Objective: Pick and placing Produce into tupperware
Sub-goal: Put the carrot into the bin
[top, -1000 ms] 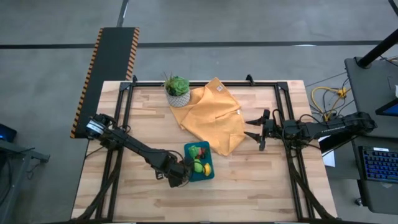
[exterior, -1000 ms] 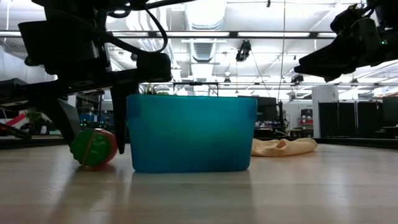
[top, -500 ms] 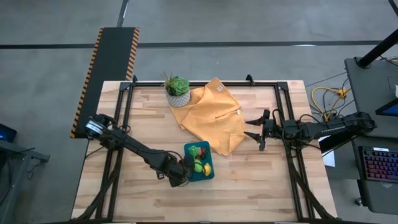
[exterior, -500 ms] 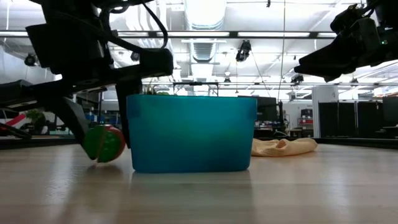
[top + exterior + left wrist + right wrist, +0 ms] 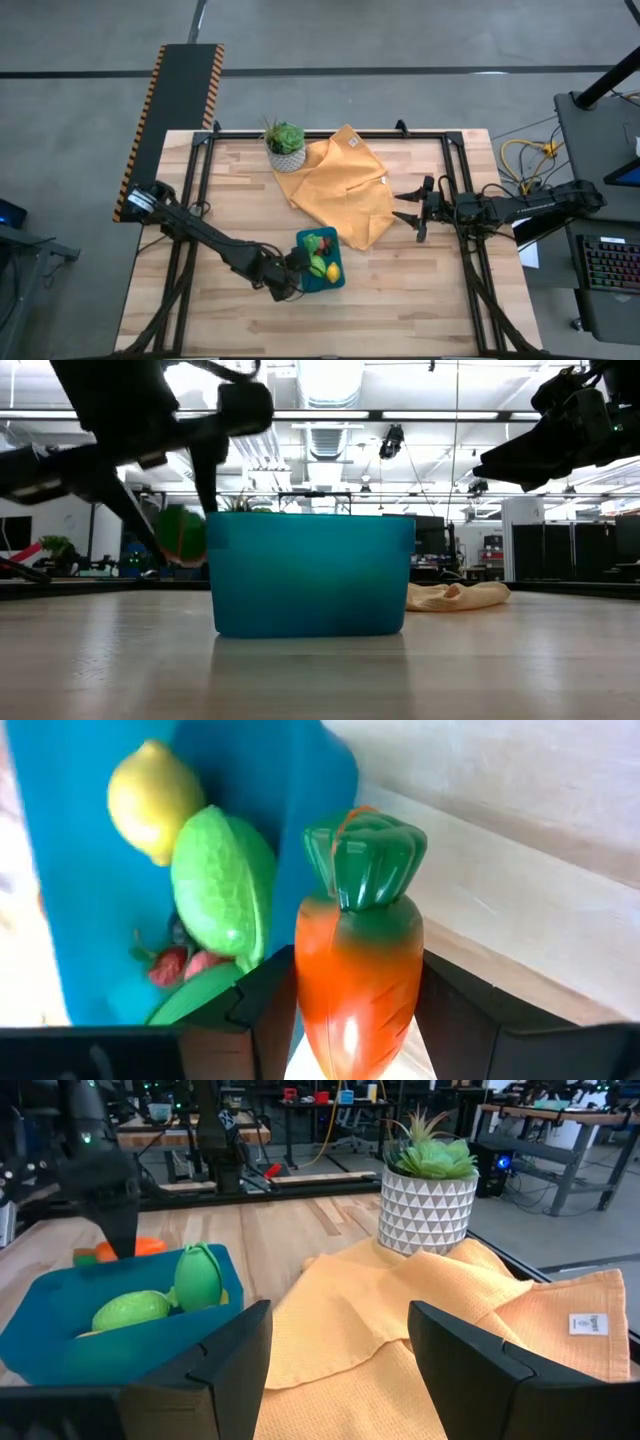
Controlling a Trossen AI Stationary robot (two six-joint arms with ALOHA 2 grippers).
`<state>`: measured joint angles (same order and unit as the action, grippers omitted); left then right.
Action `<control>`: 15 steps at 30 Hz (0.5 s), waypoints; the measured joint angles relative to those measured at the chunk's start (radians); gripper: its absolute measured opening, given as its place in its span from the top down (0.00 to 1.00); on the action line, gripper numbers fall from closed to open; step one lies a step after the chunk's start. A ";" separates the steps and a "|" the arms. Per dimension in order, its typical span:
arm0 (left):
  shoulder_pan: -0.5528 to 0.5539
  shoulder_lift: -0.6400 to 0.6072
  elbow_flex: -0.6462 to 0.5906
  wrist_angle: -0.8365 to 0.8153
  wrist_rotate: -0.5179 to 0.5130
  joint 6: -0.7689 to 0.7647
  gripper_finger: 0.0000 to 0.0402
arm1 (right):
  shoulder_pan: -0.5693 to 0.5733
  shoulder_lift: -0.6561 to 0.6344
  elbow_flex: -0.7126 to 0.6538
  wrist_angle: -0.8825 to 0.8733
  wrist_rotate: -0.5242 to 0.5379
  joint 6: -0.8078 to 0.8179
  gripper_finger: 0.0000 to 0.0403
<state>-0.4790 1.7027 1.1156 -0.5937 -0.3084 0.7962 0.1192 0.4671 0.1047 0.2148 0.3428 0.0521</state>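
Your left gripper [image 5: 350, 1020] clamps the carrot [image 5: 355, 955], lifted just beside the tub [image 5: 310, 573], its leafy end toward the rim. The tub lies straight ahead; your right gripper [image 5: 412, 211], jaws apart and empty, waits well off.

A glossy, smooth plastic toy carrot [image 5: 355, 960] sits between matt dark fingers [image 5: 265, 1010] beside the smooth teal plastic tupperware [image 5: 310, 573], whose lime [image 5: 222, 895] looks pebbled and lemon [image 5: 153, 800] satiny, while the pale wood-plank bench [image 5: 420, 285] carries a soft waffle-weave mustard cloth [image 5: 400, 1330].
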 joint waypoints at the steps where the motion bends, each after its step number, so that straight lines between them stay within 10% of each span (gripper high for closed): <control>1: -0.005 -0.008 0.000 -0.006 -0.010 -0.012 0.60 | 0.000 0.000 0.000 0.001 0.000 0.000 0.43; 15: -0.033 -0.064 0.008 -0.025 -0.144 -0.136 0.60 | 0.000 0.000 0.000 0.002 0.000 0.000 0.43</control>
<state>-0.5121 1.6390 1.1233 -0.6190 -0.4520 0.6605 0.1189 0.4671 0.1047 0.2173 0.3428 0.0521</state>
